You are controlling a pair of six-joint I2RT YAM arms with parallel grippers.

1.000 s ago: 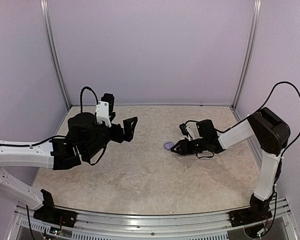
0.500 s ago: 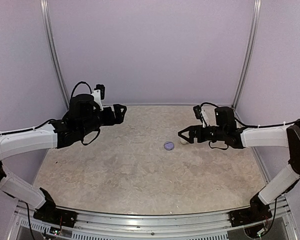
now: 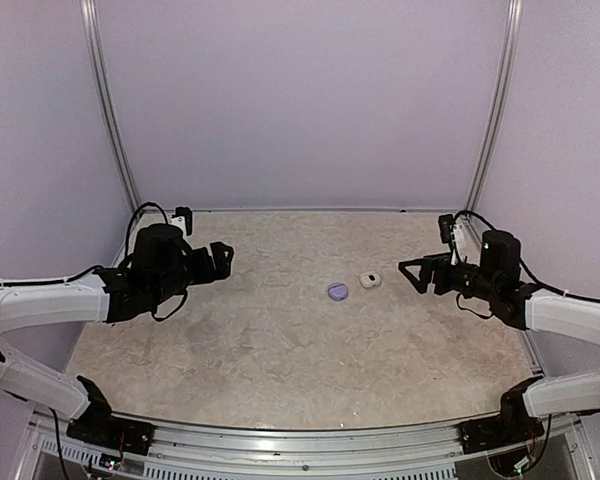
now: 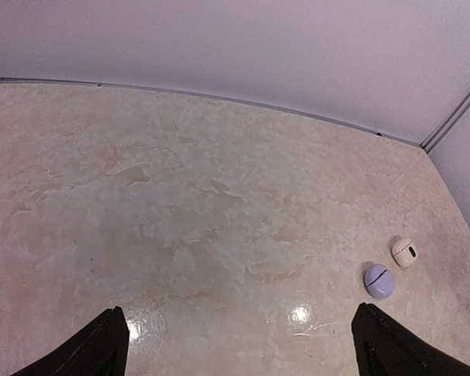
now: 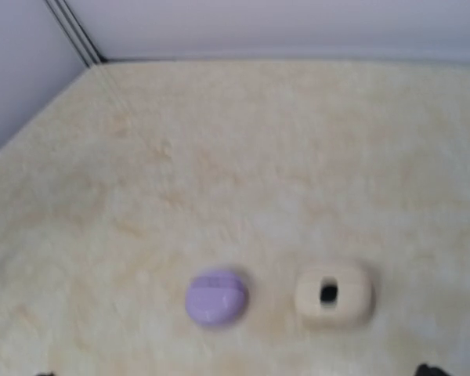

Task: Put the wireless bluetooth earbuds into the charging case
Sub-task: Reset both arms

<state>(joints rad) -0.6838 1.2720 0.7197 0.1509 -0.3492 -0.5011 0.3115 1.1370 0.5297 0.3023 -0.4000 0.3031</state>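
Ahead of right gripper (image 3: 408, 274), apart: white case (image 3: 370, 281) beside purple case (image 3: 338, 291).

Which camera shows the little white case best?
The right wrist camera. There the white case looks biggest, and you can see the dark spot on top. The top camera shows just a tiny pale dot beside the purple case. The left wrist camera shows it small, far off near the right edge.

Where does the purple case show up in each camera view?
Top: purple case near the centre, white case just right of it.
Left wrist: purple case lower right, white case above-right of it.
Right wrist: purple case low centre, white case to its right.
Shared landmark: the white case.
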